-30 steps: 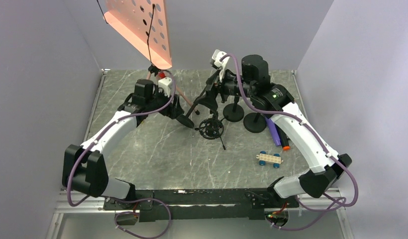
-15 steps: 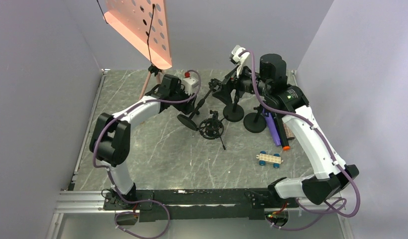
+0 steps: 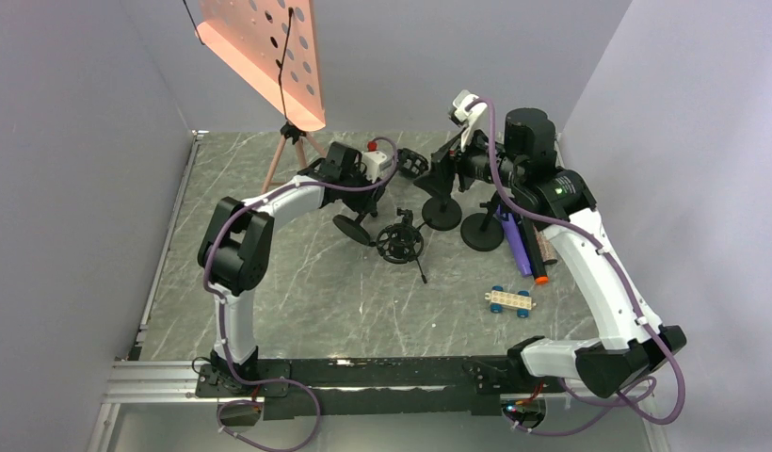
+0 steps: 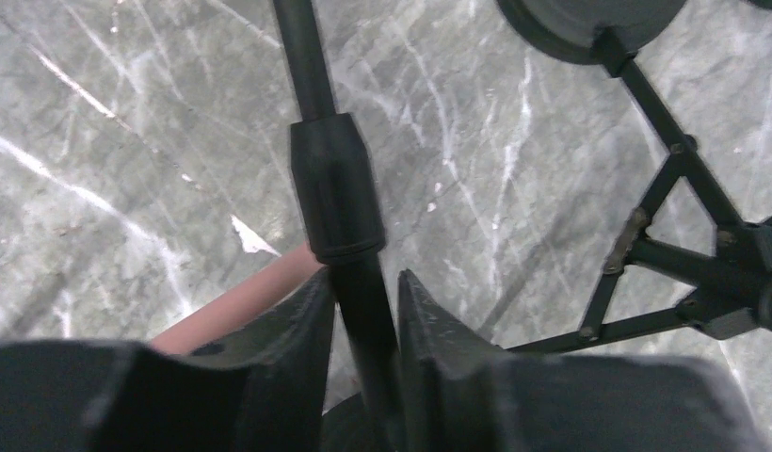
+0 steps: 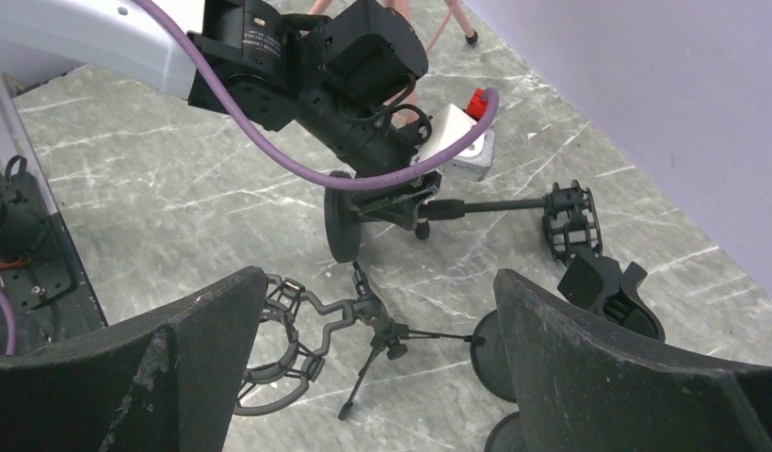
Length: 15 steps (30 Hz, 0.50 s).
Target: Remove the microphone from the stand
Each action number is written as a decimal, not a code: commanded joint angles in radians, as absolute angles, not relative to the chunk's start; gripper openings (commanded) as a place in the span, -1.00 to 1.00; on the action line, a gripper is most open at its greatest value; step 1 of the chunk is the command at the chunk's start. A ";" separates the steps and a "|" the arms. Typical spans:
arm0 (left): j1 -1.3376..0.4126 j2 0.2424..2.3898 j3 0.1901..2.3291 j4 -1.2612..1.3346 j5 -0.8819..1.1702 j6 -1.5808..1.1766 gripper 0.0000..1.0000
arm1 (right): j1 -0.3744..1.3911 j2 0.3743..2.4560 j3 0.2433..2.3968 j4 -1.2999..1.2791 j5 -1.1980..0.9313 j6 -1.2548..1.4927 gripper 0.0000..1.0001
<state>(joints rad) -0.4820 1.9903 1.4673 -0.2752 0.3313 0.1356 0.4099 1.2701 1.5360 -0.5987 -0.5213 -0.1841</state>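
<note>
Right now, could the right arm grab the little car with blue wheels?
Probably yes. The car sits alone on open table beside that arm, nothing covers it, and the right gripper is open.

Plain lilac walls (image 3: 72, 141) close in the grey, white-veined marble worktop (image 3: 297, 282) at nine, twelve and three o'clock.

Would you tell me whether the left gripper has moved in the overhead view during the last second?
Yes. The left gripper has moved right, away from the fixed pink tripod, and now grips the stand pole.
</note>
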 commanded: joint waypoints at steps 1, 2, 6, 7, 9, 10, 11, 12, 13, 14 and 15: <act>-0.488 1.979 1.492 -0.267 0.349 0.154 -0.48 | 0.400 1.248 1.538 -0.628 -0.512 -0.206 0.92; -0.488 1.971 1.481 -0.265 0.354 0.156 -0.56 | 0.400 1.253 1.534 -0.631 -0.516 -0.206 0.92; -0.488 1.917 1.423 -0.238 0.364 0.171 -1.00 | 0.399 1.283 1.517 -0.636 -0.524 -0.200 0.99; -0.489 1.894 1.402 -0.221 0.363 0.173 -1.00 | 0.400 1.294 1.516 -0.643 -0.523 -0.209 0.99; -0.489 1.839 1.355 -0.172 0.354 0.165 -1.00 | 0.399 1.324 1.523 -0.657 -0.523 -0.216 0.99; -0.489 1.806 1.329 -0.147 0.346 0.158 -1.00 | 0.399 1.352 1.541 -0.674 -0.523 -0.218 0.99; -0.489 1.774 1.305 -0.119 0.336 0.150 -1.00 | 0.399 1.380 1.567 -0.693 -0.522 -0.215 1.00; -0.489 1.742 1.279 -0.092 0.329 0.140 -1.00 | 0.398 1.404 1.592 -0.711 -0.520 -0.213 1.00; -0.489 1.713 1.255 -0.069 0.326 0.128 -1.00 | 0.396 1.429 1.617 -0.725 -0.522 -0.214 1.00; -0.488 1.687 1.237 -0.053 0.328 0.121 -1.00 | 0.393 1.455 1.645 -0.744 -0.530 -0.219 1.00; -0.489 1.665 1.223 -0.046 0.333 0.112 -1.00 | 0.390 1.481 1.673 -0.762 -0.546 -0.226 1.00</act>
